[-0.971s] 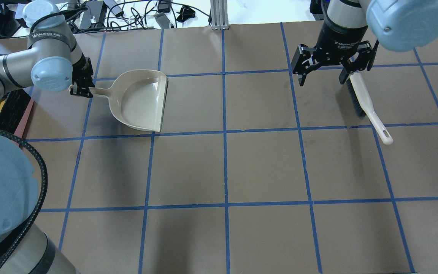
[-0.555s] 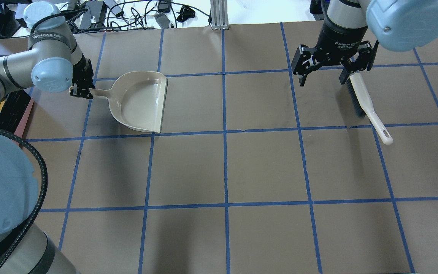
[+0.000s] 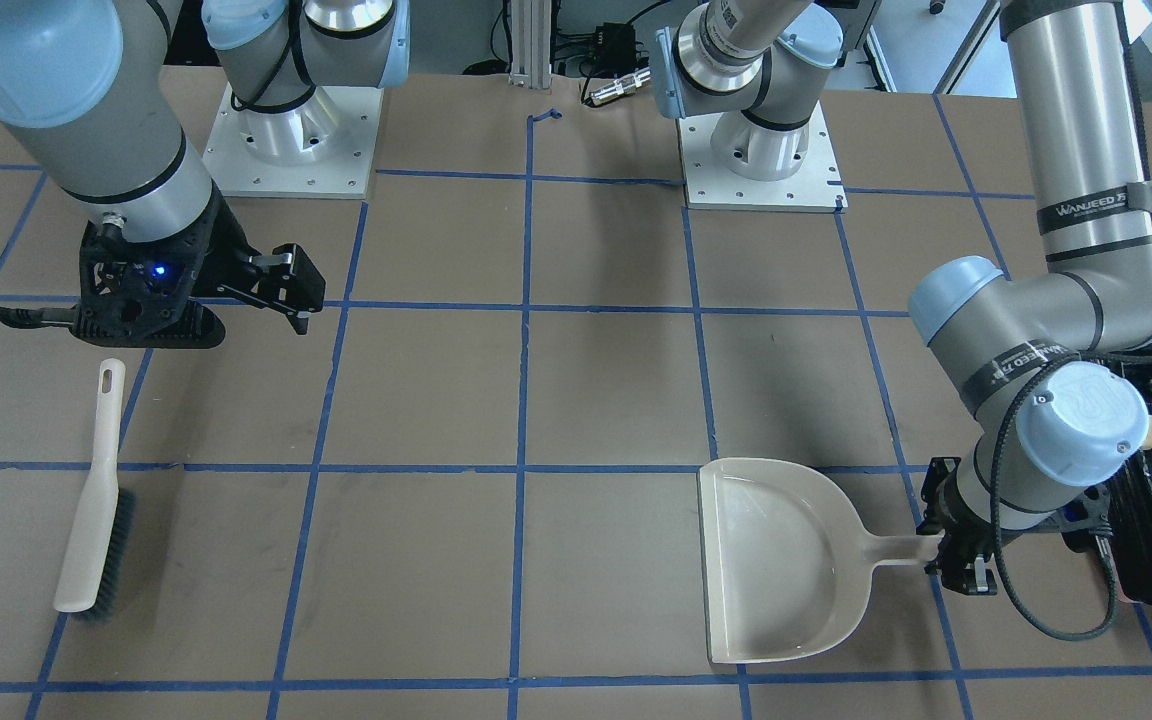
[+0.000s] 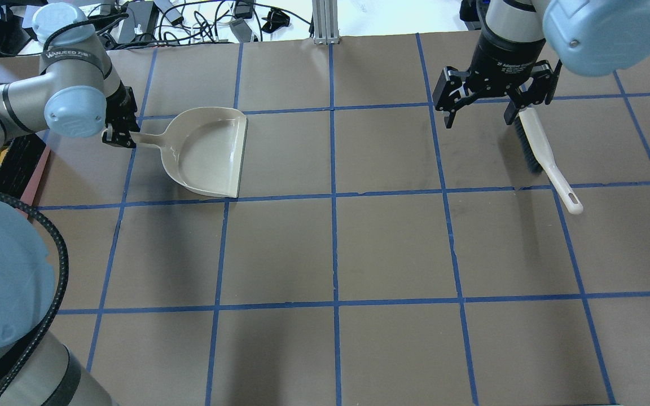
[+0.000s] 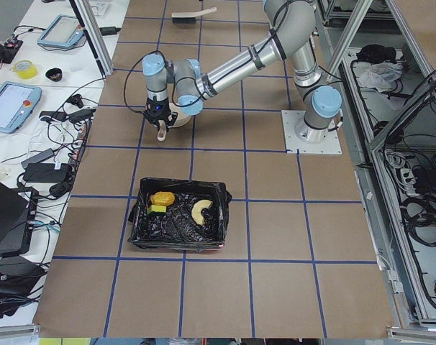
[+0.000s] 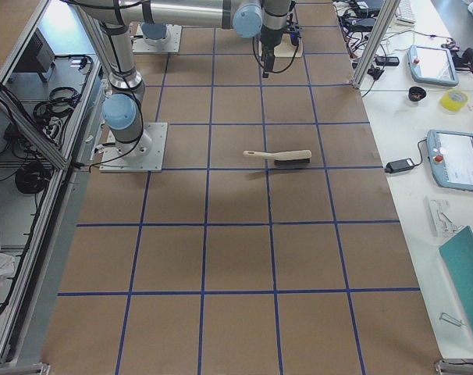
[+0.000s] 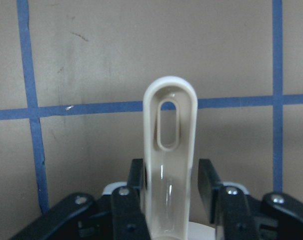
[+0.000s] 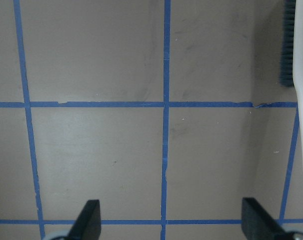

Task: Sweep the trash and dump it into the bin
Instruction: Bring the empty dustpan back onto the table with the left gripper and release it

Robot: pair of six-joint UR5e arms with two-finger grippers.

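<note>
A beige dustpan (image 4: 206, 152) lies flat on the table, far left. My left gripper (image 4: 119, 135) is partly open around the end of its handle (image 7: 170, 125), one finger on each side. The pan (image 3: 776, 560) is empty. The bin (image 5: 178, 215), lined with a black bag, stands beyond the pan's handle end. In it lie the trash pieces: a golden-brown lump (image 5: 162, 198), a yellow wedge (image 5: 157, 210) and a pale crescent (image 5: 201, 210). My right gripper (image 4: 479, 119) hangs open above the table and holds nothing.
A cream hand brush (image 4: 539, 149) with dark bristles lies flat on the table just right of my right gripper. Blue tape lines grid the brown table. Cables and devices crowd the far edge (image 4: 201, 22). The bin's edge (image 4: 40, 169) shows at the overhead view's left.
My left gripper and the dustpan have barely moved. The right arm and the brush have not moved.
</note>
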